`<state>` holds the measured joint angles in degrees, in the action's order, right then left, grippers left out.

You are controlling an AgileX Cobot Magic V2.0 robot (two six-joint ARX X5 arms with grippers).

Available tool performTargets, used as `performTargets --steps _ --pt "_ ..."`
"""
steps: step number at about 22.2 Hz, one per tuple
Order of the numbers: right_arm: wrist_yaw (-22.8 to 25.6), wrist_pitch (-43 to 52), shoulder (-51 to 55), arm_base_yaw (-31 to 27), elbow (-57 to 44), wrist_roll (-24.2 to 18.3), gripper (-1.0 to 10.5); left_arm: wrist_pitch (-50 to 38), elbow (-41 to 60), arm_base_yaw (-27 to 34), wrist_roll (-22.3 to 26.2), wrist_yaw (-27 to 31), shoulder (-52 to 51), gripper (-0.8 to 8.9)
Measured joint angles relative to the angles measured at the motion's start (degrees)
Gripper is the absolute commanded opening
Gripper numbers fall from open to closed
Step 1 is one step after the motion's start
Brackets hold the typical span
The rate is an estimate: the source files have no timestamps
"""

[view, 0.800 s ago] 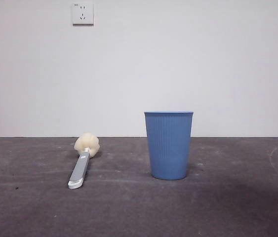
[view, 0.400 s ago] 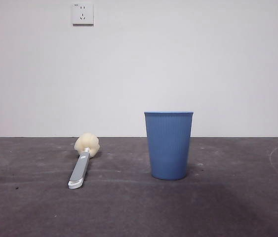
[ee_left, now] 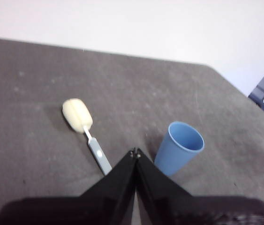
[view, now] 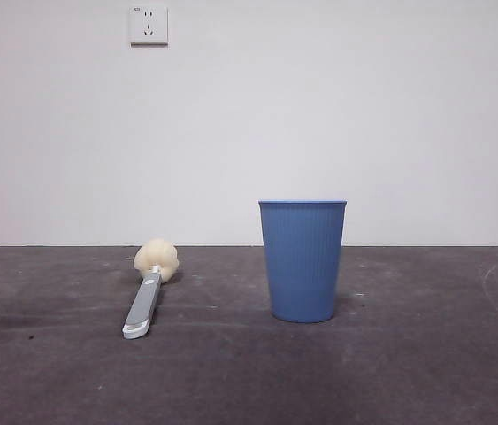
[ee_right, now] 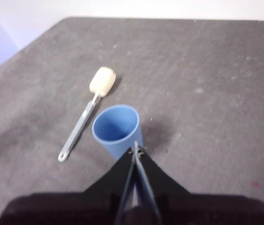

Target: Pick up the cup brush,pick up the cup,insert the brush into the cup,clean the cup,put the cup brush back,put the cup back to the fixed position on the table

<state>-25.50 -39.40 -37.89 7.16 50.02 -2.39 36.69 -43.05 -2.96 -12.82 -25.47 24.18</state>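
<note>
The cup brush [view: 149, 288] lies flat on the table [view: 408, 372], left of centre, its cream sponge head toward the wall and its grey handle toward the camera. It also shows in the left wrist view [ee_left: 86, 132] and the right wrist view [ee_right: 86, 112]. The blue cup [view: 302, 259] stands upright and empty right of the brush, also in the left wrist view [ee_left: 179, 146] and the right wrist view [ee_right: 117, 129]. My left gripper [ee_left: 135, 152] is shut and empty, high above the table. My right gripper [ee_right: 136, 149] is shut and empty, high above the table.
A white wall with two sockets [view: 148, 25] stands behind the table. The table's far edges show in both wrist views. Neither arm shows in the front view.
A black arm tip that showed at the front view's top right corner half a second ago has gone out of view. The brush and the cup have not moved.
</note>
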Motion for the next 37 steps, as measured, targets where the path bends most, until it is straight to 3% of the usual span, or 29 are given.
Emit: performTargets --steps 6,12,15,17,20,21,22,31,34,37 --pt "0.0 -7.6 -0.5 0.0 1.8 -3.6 -0.1 7.2 -2.0 0.0 1.7 -0.1 0.7 -0.06" --pt "0.0 -10.0 -0.8 0.0 1.8 -4.6 0.0 12.0 -2.1 0.0 3.1 -0.1 0.8 -0.06" --pt "0.0 -10.0 -0.8 0.0 1.8 -4.7 1.0 13.0 -2.1 0.0 3.3 -0.2 0.8 0.18" --pt "0.0 -10.0 -0.8 0.0 1.8 -4.7 2.8 13.0 -2.1 0.0 3.3 -0.3 0.8 1.94" --pt "0.0 -10.0 -0.8 0.0 1.8 -4.7 5.6 13.0 -2.1 0.0 3.3 -1.4 0.8 6.22" --pt "0.0 -10.0 -0.8 0.0 1.8 -4.6 6.2 13.0 -2.1 0.0 3.3 -1.6 0.8 6.65" --pt "0.0 -10.0 -0.8 0.0 1.8 -4.4 6.6 13.1 -2.1 0.0 3.2 -1.8 0.8 6.63" --pt "0.0 -10.0 -0.8 0.0 1.8 -3.6 6.6 14.7 -2.1 -0.8 3.2 -3.3 5.5 6.61" --pt "0.0 -9.8 -0.8 0.0 1.8 -3.6 6.6 12.6 -2.1 -4.1 3.1 -3.1 11.9 6.61" --pt "0.0 -9.8 -1.5 0.0 1.8 -3.6 6.6 4.7 -2.1 -10.0 0.4 -1.3 19.9 6.61"
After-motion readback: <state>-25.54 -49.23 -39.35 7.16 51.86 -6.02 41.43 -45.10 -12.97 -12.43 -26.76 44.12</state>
